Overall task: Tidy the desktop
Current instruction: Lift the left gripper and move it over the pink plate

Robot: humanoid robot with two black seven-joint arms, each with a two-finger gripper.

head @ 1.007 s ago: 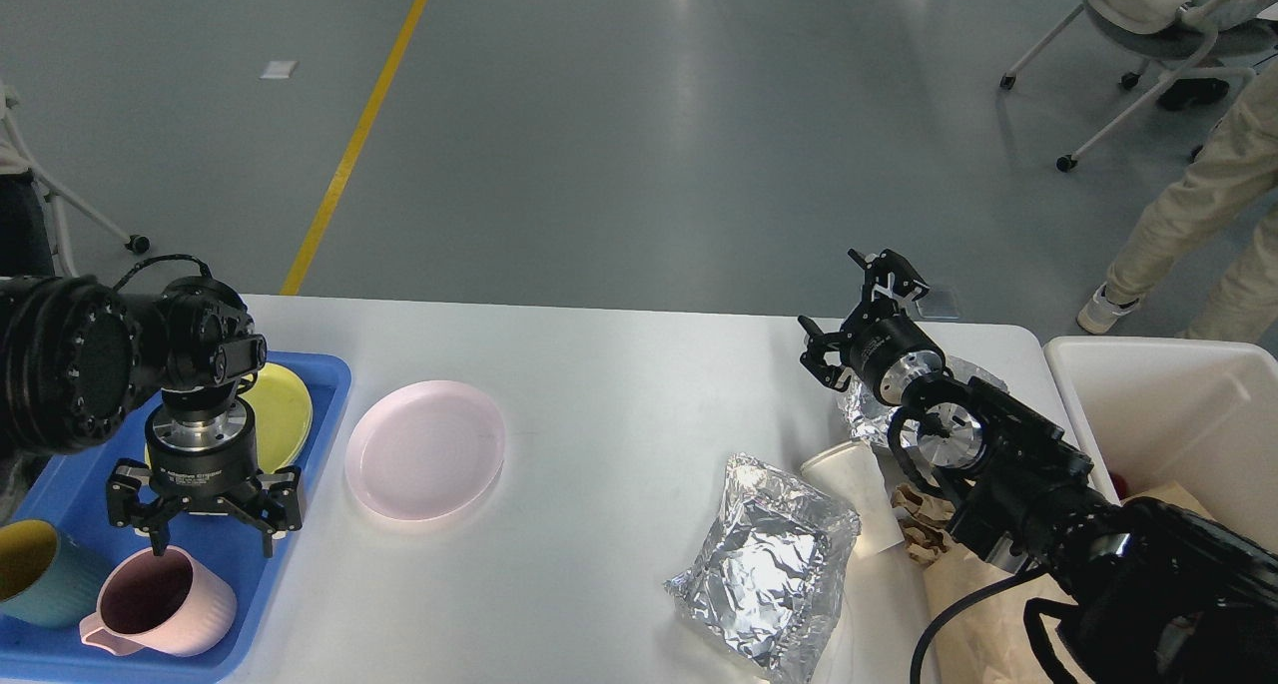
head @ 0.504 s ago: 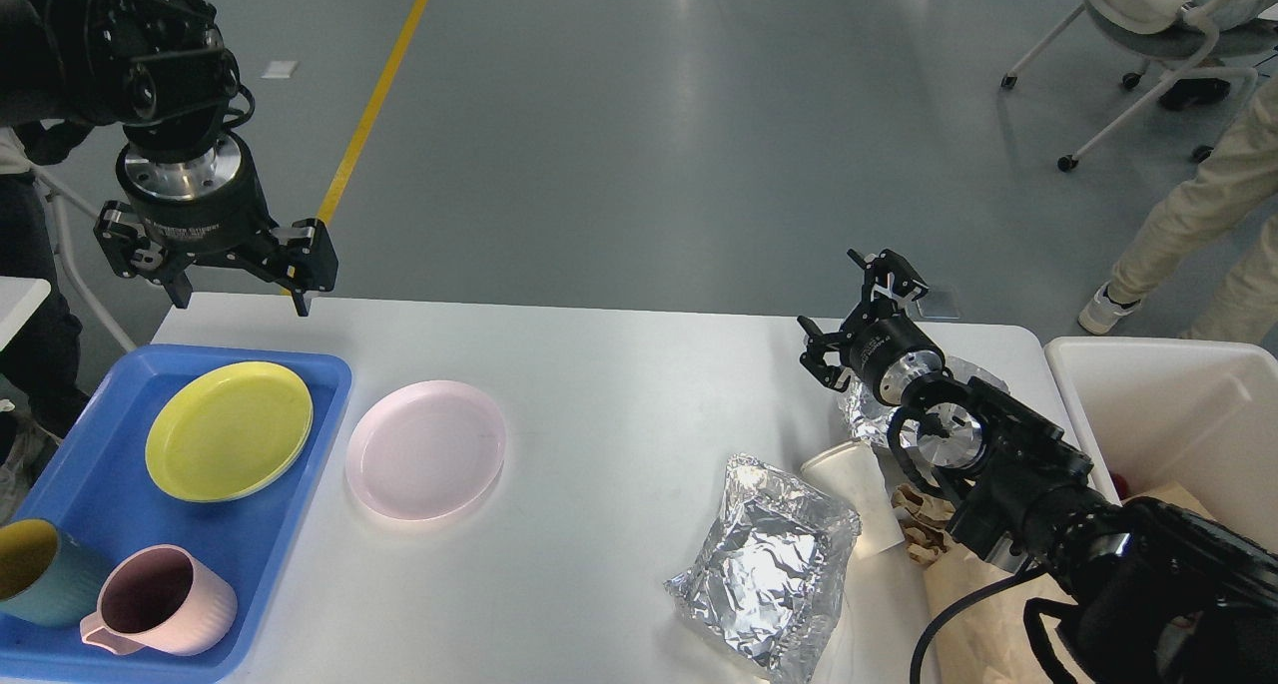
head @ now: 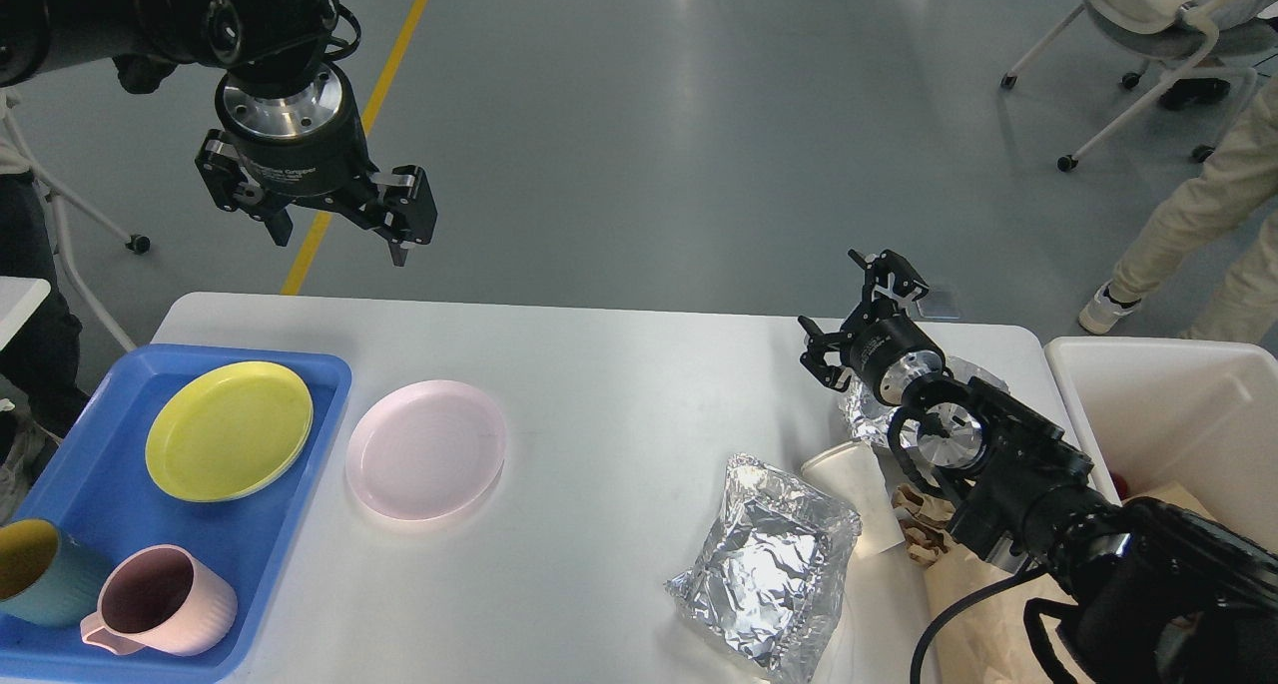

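While my left gripper (head: 332, 223) is hovering empty, fingers apart, beyond the white rectangular desktop's (head: 599, 434) far-left edge, my right gripper (head: 849, 310), fingers spread, is hanging above crumpled silver foil (head: 769, 569) and a white paper cup.

White glossy desktop (head: 619, 444) with rounded corners lies flat, cluttered.
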